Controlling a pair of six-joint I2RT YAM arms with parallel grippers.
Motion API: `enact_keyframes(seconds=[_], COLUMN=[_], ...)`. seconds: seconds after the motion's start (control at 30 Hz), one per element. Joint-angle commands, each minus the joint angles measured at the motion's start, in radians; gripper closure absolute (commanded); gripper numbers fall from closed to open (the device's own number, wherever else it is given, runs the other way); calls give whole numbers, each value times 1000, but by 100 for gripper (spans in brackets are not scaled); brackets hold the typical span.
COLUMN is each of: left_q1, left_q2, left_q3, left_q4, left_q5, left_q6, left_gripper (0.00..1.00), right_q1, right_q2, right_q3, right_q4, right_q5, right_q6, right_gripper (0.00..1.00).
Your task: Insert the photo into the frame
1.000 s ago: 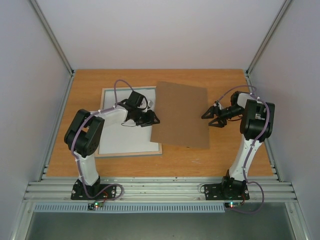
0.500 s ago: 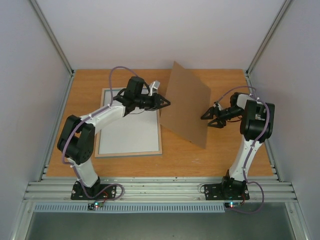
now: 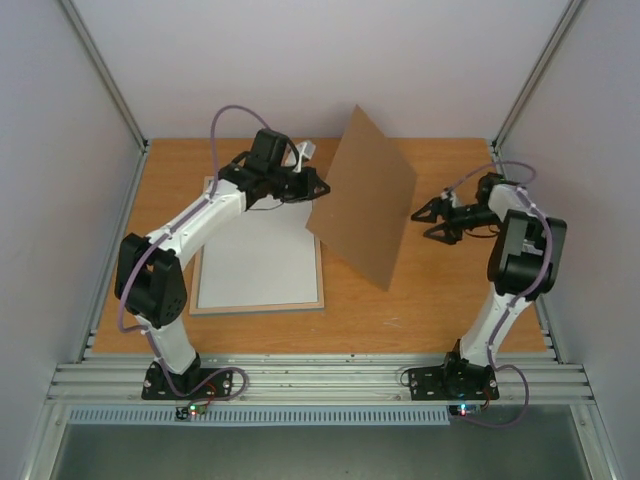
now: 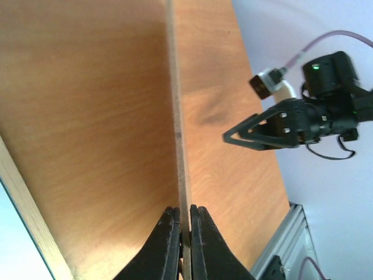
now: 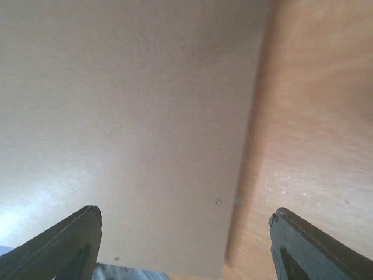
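Observation:
The frame (image 3: 258,307) lies flat at the left of the table, with a white surface (image 3: 255,260) filling it. Its pale edge also shows in the left wrist view (image 4: 26,201). My left gripper (image 3: 322,188) (image 4: 183,213) is shut on the left edge of the flat brown backing board (image 3: 365,205) (image 4: 176,87) and holds that side tilted steeply up. My right gripper (image 3: 420,226) (image 5: 185,214) is open and empty, just right of the board, facing its upper side. I see no photo; only a bluish sliver (image 5: 128,273) shows under the board's lower edge.
The wooden table (image 3: 440,290) is walled by white panels at left, right and back. An aluminium rail (image 3: 320,378) with both arm bases runs along the near edge. My right gripper also shows in the left wrist view (image 4: 233,137).
The board lay flat a second ago. My left gripper has taken its left edge and raised it toward the back, so the board stands tilted. My right gripper has drawn back slightly to the right.

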Motion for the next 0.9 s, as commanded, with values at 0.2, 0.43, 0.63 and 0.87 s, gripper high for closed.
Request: enact_keyframes(seconds=[0.2, 0.43, 0.63, 0.87], left_q1=[-14, -108, -177, -204], left_q2=[33, -4, -83, -157], left_q3=[503, 601, 479, 349], left_q4=[-225, -298, -164, -101], left_q5=[-180, -473, -681, -764], left_q6=[377, 747, 1094, 1427], left_gripper=[99, 100, 99, 100], right_q1=[-245, -333, -335, -378], right_q2=[-321, -418, -570, -477], right_q3=[47, 100, 59, 238], right_q4=[119, 18, 184, -109], right_q5=[-176, -282, -361, -375], right_q6=[207, 240, 424, 258], right_gripper=[13, 11, 4, 5])
